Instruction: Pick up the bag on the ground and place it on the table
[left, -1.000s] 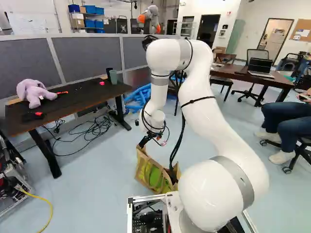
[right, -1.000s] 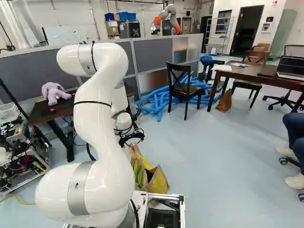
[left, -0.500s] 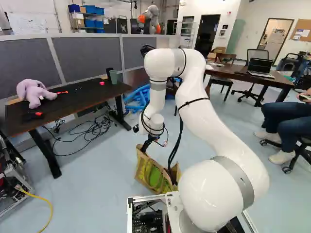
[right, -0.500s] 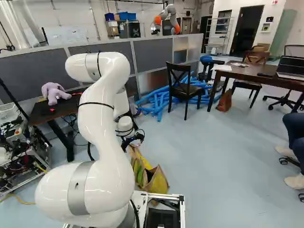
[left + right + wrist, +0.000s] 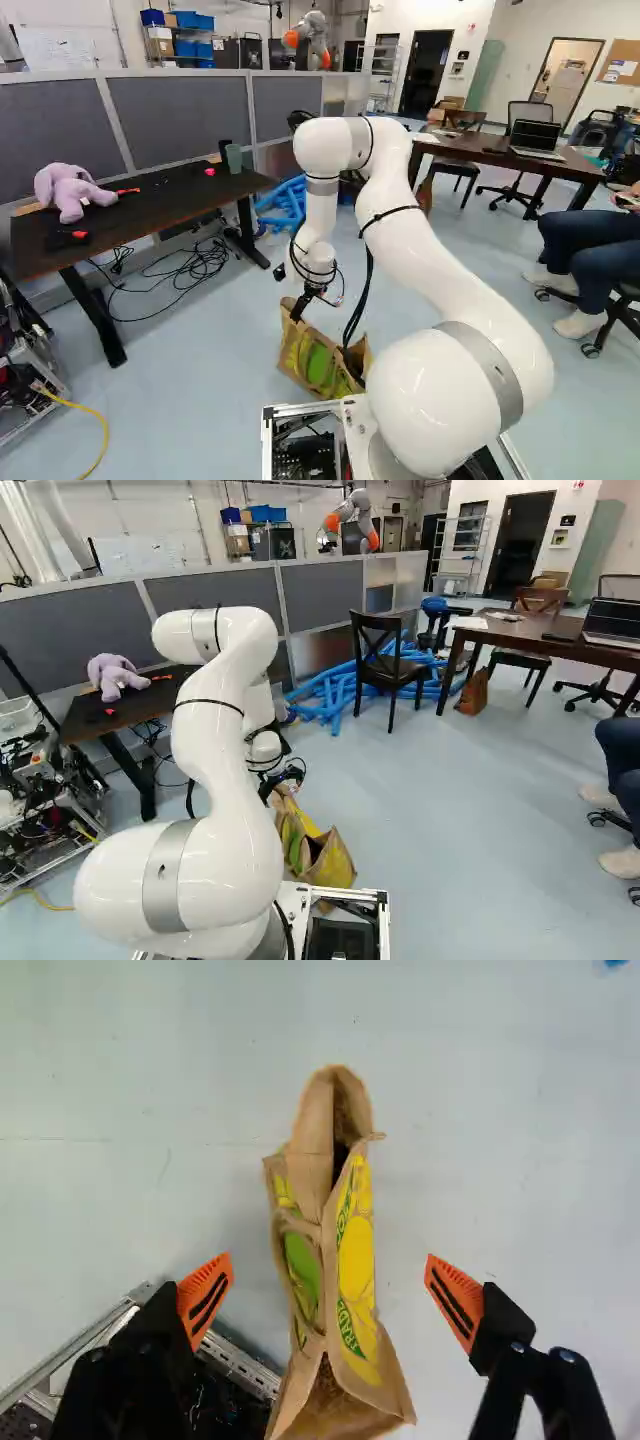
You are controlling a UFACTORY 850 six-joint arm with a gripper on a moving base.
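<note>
Lower than a second ago, the arm [image 5: 412,240] has brought its claw [image 5: 281,788] down over the bag [image 5: 356,1260]. Its fingers are spread wide, one on each side of the bag, neither touching it. The bag sits on the floor [image 5: 460,820] near the base [image 5: 383,925].

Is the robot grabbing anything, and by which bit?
No, nothing is held. The gripper is open: the bag shows between its fingers, with floor visible on both sides.
</note>
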